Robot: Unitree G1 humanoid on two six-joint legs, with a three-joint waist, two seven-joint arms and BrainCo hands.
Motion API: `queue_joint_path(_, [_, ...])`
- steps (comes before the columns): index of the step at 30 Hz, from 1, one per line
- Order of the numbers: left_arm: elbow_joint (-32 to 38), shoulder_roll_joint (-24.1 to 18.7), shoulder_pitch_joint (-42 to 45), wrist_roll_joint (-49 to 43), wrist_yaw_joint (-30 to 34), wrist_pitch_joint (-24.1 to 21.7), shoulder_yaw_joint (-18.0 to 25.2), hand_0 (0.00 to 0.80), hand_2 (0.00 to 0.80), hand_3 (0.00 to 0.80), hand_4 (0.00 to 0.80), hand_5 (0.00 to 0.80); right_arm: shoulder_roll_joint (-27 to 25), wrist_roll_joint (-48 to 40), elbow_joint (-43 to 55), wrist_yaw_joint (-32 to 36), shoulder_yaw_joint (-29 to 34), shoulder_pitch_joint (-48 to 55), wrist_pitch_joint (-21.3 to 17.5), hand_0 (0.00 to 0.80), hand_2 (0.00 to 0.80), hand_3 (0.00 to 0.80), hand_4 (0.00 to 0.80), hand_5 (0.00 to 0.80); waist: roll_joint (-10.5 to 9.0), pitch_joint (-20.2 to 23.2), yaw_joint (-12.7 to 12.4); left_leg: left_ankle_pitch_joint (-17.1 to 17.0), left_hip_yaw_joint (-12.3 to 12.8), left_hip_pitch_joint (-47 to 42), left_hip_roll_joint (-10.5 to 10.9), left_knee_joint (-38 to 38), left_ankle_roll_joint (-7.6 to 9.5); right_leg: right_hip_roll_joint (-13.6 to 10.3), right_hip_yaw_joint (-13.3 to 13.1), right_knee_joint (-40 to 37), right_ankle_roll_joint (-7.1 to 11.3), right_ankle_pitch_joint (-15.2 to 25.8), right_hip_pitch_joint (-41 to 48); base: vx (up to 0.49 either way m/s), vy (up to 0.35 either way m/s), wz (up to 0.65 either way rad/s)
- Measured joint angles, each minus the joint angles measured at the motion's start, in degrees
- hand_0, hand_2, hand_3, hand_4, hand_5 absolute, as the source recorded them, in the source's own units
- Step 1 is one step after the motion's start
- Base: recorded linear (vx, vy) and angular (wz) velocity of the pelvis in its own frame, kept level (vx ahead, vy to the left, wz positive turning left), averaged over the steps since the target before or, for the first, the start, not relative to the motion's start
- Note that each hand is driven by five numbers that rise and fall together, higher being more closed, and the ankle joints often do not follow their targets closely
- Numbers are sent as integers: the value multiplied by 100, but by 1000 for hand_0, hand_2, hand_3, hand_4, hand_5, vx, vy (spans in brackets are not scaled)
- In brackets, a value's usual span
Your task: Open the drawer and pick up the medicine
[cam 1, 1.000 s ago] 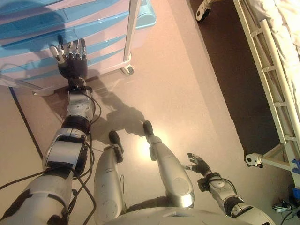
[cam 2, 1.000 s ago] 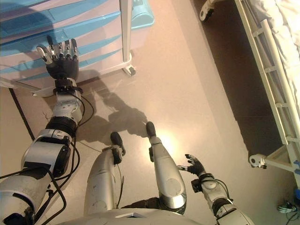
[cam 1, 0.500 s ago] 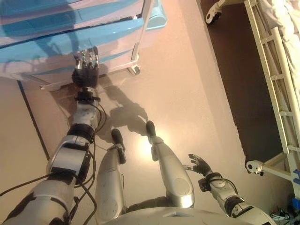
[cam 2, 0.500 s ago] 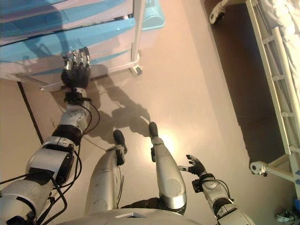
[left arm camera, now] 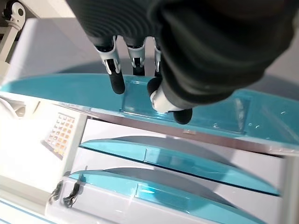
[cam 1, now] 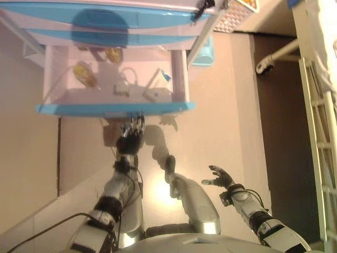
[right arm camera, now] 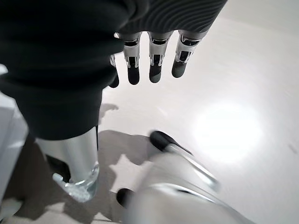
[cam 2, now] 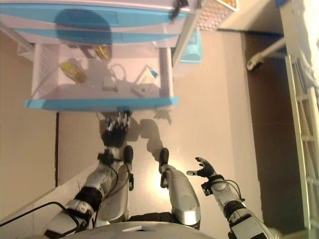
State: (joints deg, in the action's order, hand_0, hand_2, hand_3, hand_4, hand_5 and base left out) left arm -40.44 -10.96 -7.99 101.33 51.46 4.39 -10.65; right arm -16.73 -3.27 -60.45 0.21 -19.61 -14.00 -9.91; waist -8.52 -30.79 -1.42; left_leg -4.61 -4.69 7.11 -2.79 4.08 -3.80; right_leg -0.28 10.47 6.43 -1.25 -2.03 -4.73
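Right, your drawer [cam 1: 113, 108] stands pulled out from the cabinet [cam 1: 105, 21], its blue front edge nearest you. Your left hand [cam 1: 129, 141] sits at the middle of that front edge, fingers [left arm camera: 117, 84] curled against the blue handle. Inside lie the medicines: an amber bottle [cam 1: 84, 74] near the drawer's left wall, a small box [cam 1: 158, 80] towards its right wall. Your right hand [cam 1: 221, 178] hangs over the floor [cam 1: 221, 105], fingers loosely spread, holding nothing.
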Motion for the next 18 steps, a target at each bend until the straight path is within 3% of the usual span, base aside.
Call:
queue_joint_path(4, [-592, 71, 85, -466, 224, 928, 336, 800, 800, 800, 800, 800, -193, 68, 8, 73, 308, -127, 16, 0, 0, 0, 0, 0, 350, 44, -249, -145, -154, -49, -118, -95, -114, 127, 301, -85, -140, -94, 206, -57, -114, 48])
queue_joint_path(8, [-1477, 182, 73, -1517, 415, 1423, 985, 800, 800, 800, 800, 800, -362, 164, -117, 139, 531, -112, -5, 0, 0, 0, 0, 0, 794, 386, -386, -167, -184, -66, -177, -102, -168, 199, 321, -58, -186, -129, 232, -6, -72, 3])
queue_joint_path(10, [-1810, 284, 339, -2103, 398, 1544, 1204, 800, 800, 800, 800, 800, -473, 173, -302, 151, 622, 71, -5, 0, 0, 0, 0, 0, 1079, 684, -439, -187, -254, -49, -156, -99, -180, 200, 471, -178, -191, -132, 342, 32, 2, 36])
queue_joint_path(11, [-1948, 232, 417, -2454, 357, 1539, 1297, 496, 496, 496, 496, 496, -494, 176, -459, 151, 699, 154, -3, 0, 0, 0, 0, 0, 1176, 808, -472, -239, -284, -66, -126, -115, -212, 181, 573, -237, -228, -157, 416, 76, 29, 45])
queue_joint_path(12, [-2091, 211, 555, -2723, 268, 1461, 1399, 329, 329, 329, 329, 329, -490, 218, -597, 143, 764, 212, 1, 0, 0, 0, 0, 0, 1222, 941, -523, -295, -278, -97, -108, -150, -240, 166, 607, -266, -246, -170, 461, 84, 34, 32])
queue_joint_path(13, [-2219, 206, 717, -2963, 133, 1297, 1501, 0, 0, 0, 0, 0, -495, 272, -698, 113, 769, 255, 13, 0, 0, 0, 0, 0, 1245, 1080, -542, -327, -278, -111, -87, -152, -253, 155, 634, -340, -246, -170, 518, 97, 43, 20])
queue_joint_path(15, [-2564, 87, 896, -3503, -436, 742, 1747, 0, 0, 0, 0, 0, -491, 469, -900, -31, 862, 351, 116, 0, 0, 0, 0, 0, 1261, 1297, -566, -399, -275, -182, -23, -156, -290, 114, 742, -473, -250, -173, 696, 106, 53, 27])
queue_joint_path(18, [-3130, -291, 1055, -4677, -1852, -66, 1767, 0, 0, 0, 0, 0, -486, 697, -1122, -389, 893, 440, 399, 0, 0, 0, 0, 0, 1157, 1542, -605, -418, -226, -274, 51, -163, -271, 58, 766, -557, -237, -182, 832, 103, 75, 9])
